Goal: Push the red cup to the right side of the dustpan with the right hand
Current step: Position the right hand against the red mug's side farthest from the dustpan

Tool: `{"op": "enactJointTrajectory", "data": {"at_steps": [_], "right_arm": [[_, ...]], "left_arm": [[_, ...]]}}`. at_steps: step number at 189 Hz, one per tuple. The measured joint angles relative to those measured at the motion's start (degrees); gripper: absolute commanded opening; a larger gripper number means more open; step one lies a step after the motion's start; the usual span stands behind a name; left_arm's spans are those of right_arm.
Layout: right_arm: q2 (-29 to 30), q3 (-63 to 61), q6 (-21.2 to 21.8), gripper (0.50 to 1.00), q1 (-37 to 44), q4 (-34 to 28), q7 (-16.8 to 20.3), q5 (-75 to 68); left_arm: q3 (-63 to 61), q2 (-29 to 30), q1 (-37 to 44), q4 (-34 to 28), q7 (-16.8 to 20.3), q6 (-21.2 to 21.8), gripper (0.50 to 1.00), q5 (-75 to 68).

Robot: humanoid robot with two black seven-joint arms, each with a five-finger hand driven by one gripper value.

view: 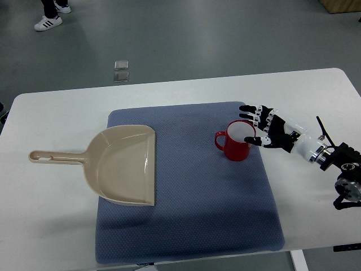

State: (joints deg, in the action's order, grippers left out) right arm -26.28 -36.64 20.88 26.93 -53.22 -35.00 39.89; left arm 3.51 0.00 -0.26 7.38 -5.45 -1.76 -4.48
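Note:
A red cup (237, 142) with a white inside stands upright on the blue mat (186, 197), its handle pointing left. A beige dustpan (121, 164) lies on the mat's left part, its handle reaching left onto the table and its open mouth facing right toward the cup. My right hand (260, 125) comes in from the right edge, fingers spread and holding nothing. Its fingertips (251, 140) are at the cup's right rim, touching or nearly touching it. The left arm is out of view.
The white table (51, 214) carries the mat. Its right edge is close behind my right forearm (330, 158). A person's shoes (51, 17) show on the floor at the far left. Two small square metal plates are set in the floor behind the table.

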Motion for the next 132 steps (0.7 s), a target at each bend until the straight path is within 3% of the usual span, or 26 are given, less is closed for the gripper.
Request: {"op": "enactJointTrajectory", "data": {"at_steps": [132], "right_arm": [[3.43, -0.53, -4.35, 0.917, -0.43, 0.66, 0.00, 0.11]], "left_arm": [[0.00, 0.00, 0.00, -0.03, 0.00, 0.00, 1.000, 0.00]]}}
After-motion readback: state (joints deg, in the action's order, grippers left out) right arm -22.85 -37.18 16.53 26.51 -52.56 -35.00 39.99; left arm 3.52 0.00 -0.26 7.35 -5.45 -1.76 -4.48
